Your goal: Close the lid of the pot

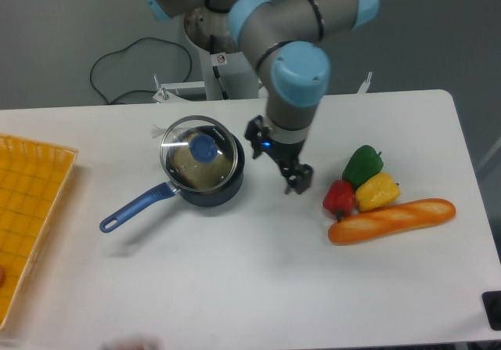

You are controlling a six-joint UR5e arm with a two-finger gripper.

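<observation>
The dark navy pot stands left of the table's middle, its bright-blue handle pointing to the front left. The clear glass lid with its blue knob rests on top of the pot, sitting a little toward the back left. My gripper hangs to the right of the pot, apart from it, open, with nothing between its fingers.
A green pepper, a red pepper, a yellow pepper and a bread loaf lie at the right. An orange tray is at the left edge. A black cable runs behind the table.
</observation>
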